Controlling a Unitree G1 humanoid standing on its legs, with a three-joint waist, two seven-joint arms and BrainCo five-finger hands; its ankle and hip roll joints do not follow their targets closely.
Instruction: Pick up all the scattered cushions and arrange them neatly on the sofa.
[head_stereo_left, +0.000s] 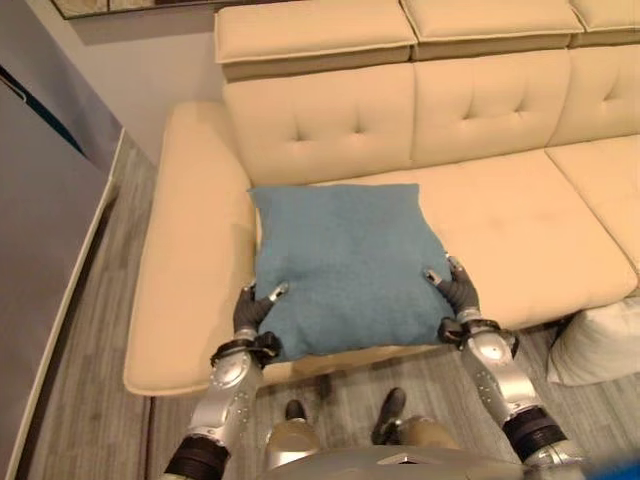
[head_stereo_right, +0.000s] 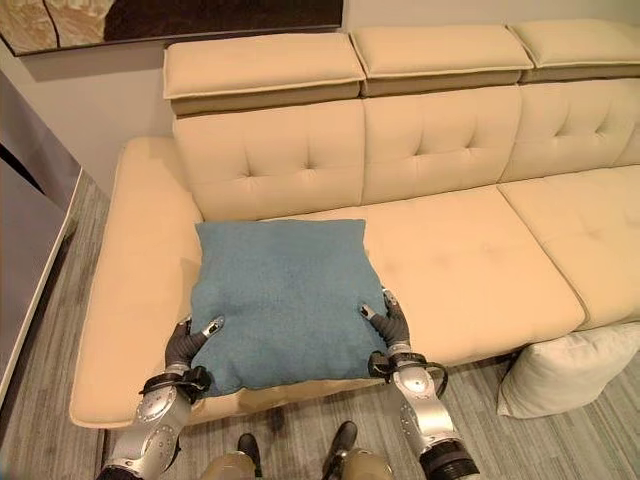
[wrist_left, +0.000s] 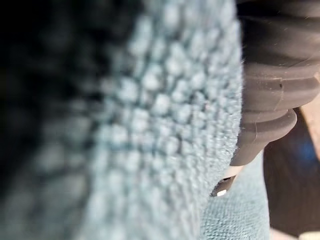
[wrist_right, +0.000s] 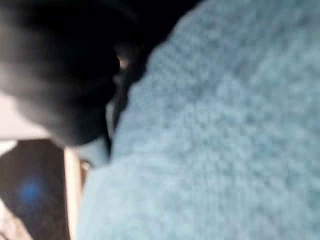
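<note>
Cushion (head_stereo_right: 280, 300) held above sofa (head_stereo_right: 470, 270) seat, left end, near edge overhanging the front. Left hand (head_stereo_right: 186, 345) at its near left corner, right hand (head_stereo_right: 390, 322) at near right corner. Second cushion (head_stereo_right: 560, 372) on floor (head_stereo_right: 40, 400), right, against sofa front.

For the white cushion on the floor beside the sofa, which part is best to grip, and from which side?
Probably its upper corners, coming from above: the white cushion leans against the sofa front, its right side beyond the picture's edge. Both hands are needed first; the left hand and right hand now pinch the blue cushion.
</note>
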